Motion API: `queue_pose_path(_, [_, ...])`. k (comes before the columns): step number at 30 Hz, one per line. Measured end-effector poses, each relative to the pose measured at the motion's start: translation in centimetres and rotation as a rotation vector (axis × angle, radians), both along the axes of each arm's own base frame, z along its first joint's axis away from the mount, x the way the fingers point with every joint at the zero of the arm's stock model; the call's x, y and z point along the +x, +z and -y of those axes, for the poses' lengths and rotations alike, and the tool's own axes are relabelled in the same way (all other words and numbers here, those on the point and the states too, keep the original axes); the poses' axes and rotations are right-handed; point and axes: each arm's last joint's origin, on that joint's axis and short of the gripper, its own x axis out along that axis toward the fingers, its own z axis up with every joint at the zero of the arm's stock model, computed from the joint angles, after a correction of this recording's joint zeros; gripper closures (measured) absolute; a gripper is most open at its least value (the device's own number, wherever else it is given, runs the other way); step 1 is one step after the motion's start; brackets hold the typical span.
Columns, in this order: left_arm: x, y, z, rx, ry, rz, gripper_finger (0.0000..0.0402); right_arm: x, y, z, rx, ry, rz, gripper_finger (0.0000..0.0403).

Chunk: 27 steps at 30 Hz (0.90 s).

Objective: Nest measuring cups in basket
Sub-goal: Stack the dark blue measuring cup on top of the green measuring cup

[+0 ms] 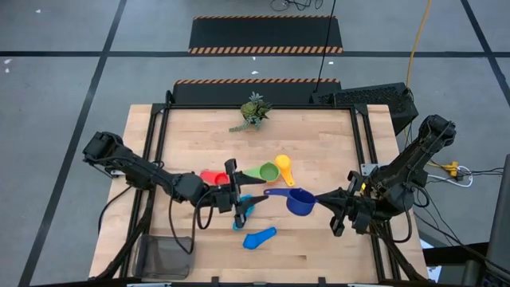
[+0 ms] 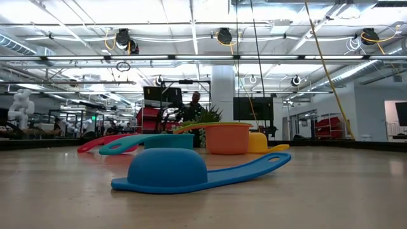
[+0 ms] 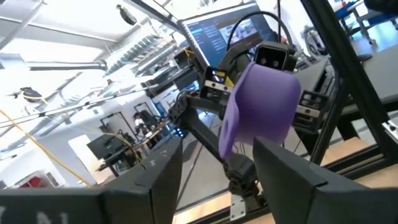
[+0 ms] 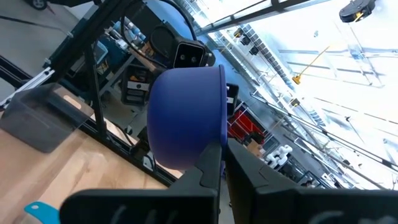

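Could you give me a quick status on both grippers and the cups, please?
Right gripper shut on dark blue cup, lifted. Left gripper open, mid-table among cups. Basket near left corner, no cups seen inside. Nothing blocking.

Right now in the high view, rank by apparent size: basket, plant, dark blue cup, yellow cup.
1. basket
2 and 3, not ranked. plant and dark blue cup look alike. The right gripper holds the cup up, nearer the camera.
4. yellow cup
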Motion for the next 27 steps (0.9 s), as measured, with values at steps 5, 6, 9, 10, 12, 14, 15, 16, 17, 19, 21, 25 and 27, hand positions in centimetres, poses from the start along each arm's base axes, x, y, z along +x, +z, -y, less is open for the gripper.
queue_pose_path(5, [0.0, 0.1, 0.0, -0.004, 0.001, 0.008, 0.0213, 0.0, 0.0, 0.0, -0.001, -0.001, -0.001, 0.0403])
queue_pose_path(6, [0.0, 0.1, 0.0, -0.004, 0.001, 0.008, 0.0219, 0.0, 0.0, 0.0, -0.001, -0.001, -0.001, 0.0403])
queue_pose_path(9, [0.0, 0.1, 0.0, 0.000, 0.003, 0.008, 0.0237, 0.1, 0.0, 0.1, 0.000, -0.009, -0.001, 0.0403])
queue_pose_path(10, [0.0, 0.1, 0.0, 0.000, 0.002, 0.007, 0.0242, 0.2, 0.0, 0.2, 0.000, -0.012, -0.003, 0.0403])
queue_pose_path(12, [0.0, 0.1, 0.0, 0.000, 0.002, 0.007, 0.0251, 0.3, -0.2, 0.3, 0.001, -0.018, -0.013, 0.0403])
queue_pose_path(14, [0.0, 0.1, 0.0, 0.000, 0.002, 0.007, 0.0256, 0.6, -0.4, 0.5, -0.001, -0.029, -0.027, 0.0403])
queue_pose_path(15, [0.0, 0.1, 0.0, 0.000, 0.002, 0.007, 0.0257, 0.7, -0.5, 0.5, 0.001, -0.031, -0.032, 0.0403])
queue_pose_path(16, [0.0, 0.1, 0.0, 0.000, 0.002, 0.007, 0.0258, 0.8, -0.5, 0.6, 0.006, -0.037, -0.033, 0.0403])
queue_pose_path(17, [0.0, 0.1, 0.0, 0.001, 0.002, 0.007, 0.0258, 0.9, -0.5, 0.8, 0.012, -0.042, -0.031, 0.0403])
queue_pose_path(19, [0.0, 0.0, 0.0, 0.002, 0.002, 0.003, 0.0259, 1.0, -0.5, 0.9, 0.026, -0.048, -0.029, 0.0403])
queue_pose_path(21, [0.0, -0.1, 0.0, 0.008, 0.003, -0.010, 0.0259, 1.1, -0.5, 0.9, 0.033, -0.048, -0.028, 0.0403])
queue_pose_path(25, [0.1, -0.2, -0.1, 0.014, 0.007, -0.019, 0.0259, 1.0, -0.5, 0.9, 0.032, -0.047, -0.028, 0.0403])
queue_pose_path(27, [0.1, -0.2, -0.1, 0.013, 0.010, -0.019, 0.0259, 1.0, -0.5, 0.9, 0.031, -0.047, -0.028, 0.0403])
